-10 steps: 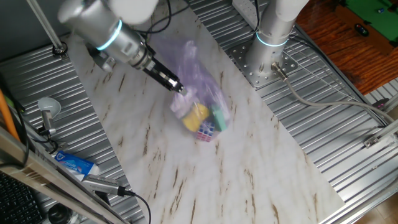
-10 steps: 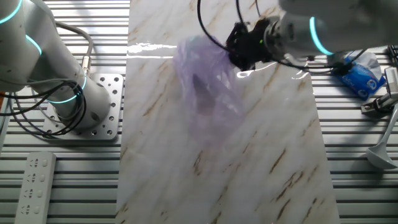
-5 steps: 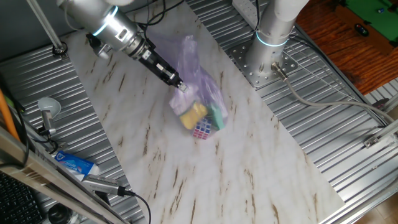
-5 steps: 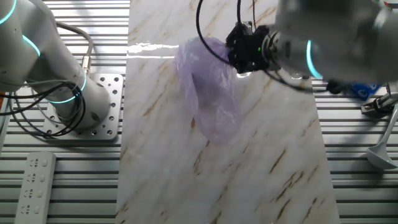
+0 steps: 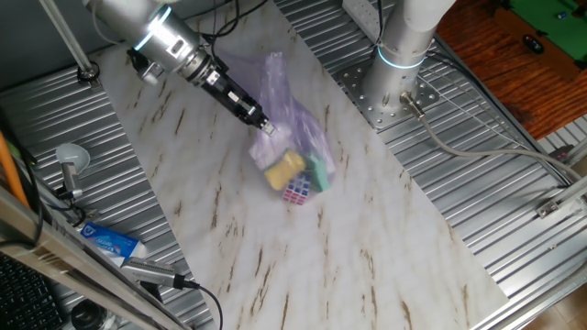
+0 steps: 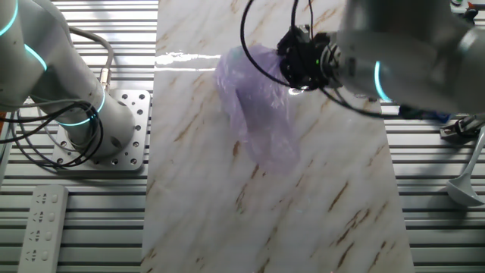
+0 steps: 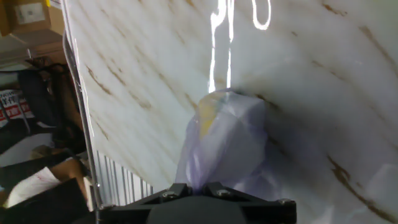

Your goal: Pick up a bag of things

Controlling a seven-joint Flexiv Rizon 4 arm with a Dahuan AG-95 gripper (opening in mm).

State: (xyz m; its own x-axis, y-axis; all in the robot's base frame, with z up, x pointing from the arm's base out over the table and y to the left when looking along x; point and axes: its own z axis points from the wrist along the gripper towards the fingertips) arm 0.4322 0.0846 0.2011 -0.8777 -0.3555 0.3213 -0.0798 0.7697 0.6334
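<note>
One bag of things (image 5: 292,137) was seen mid-tabletop (image 5: 367,238), yellow block, green piece and puzzle cube at its low end. Its plastic was pinched by the gripper (image 5: 266,126), clamped on a fold. A blue-and-white tissue pack was lying well apart.

Silver-grey arm (image 5: 147,27) with glowing cyan ring; black cables; slim dark fingers (image 5: 246,112).
</note>
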